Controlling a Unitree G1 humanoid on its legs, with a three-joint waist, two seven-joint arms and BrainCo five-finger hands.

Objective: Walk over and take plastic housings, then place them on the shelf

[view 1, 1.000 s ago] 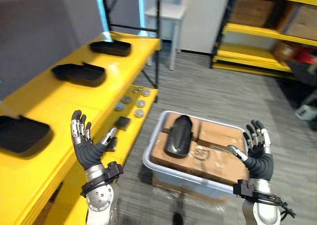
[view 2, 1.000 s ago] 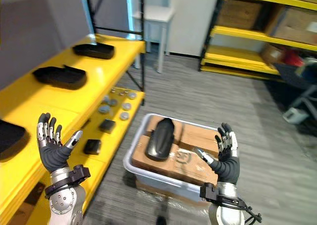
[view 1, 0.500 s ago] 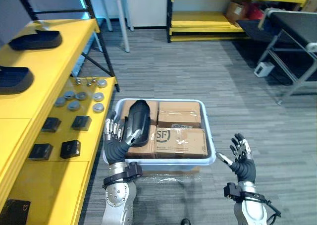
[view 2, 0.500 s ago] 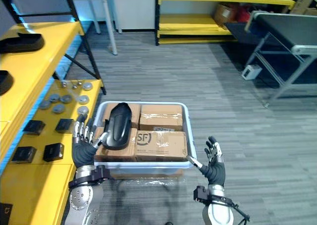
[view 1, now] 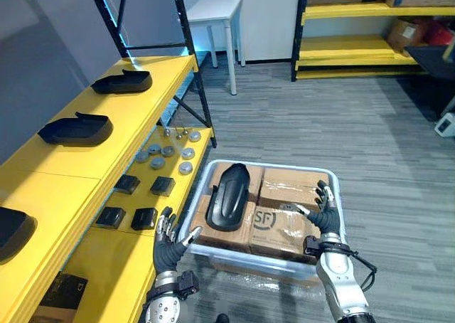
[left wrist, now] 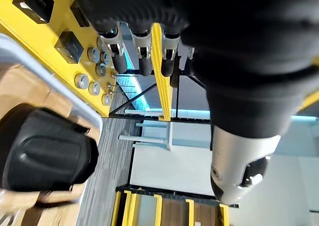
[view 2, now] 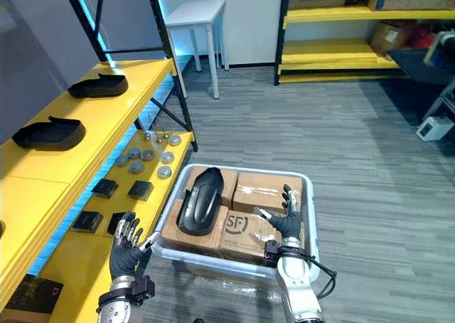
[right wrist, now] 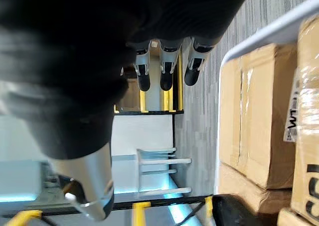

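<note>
A black plastic housing (view 1: 227,196) lies on cardboard boxes (view 1: 291,203) in a white bin (view 1: 270,262) on the floor. My left hand (view 1: 169,243) is open, held just left of the bin's near left corner. My right hand (view 1: 323,210) is open over the boxes at the bin's right side, empty. Three more black housings (view 1: 77,129) (view 1: 121,82) (view 1: 13,227) rest on the yellow shelf's top level (view 1: 53,181). In the left wrist view the housing (left wrist: 42,156) shows past my straight fingers (left wrist: 142,52).
The yellow shelf's lower level (view 1: 114,266) holds small black blocks (view 1: 144,218) and round grey discs (view 1: 168,152). A white table (view 1: 213,13) stands behind. Yellow racks (view 1: 355,31) with cartons line the far wall.
The camera has swung, so the whole scene has shifted. My left hand has come down to the bin's left corner. My right hand now reaches over the boxes.
</note>
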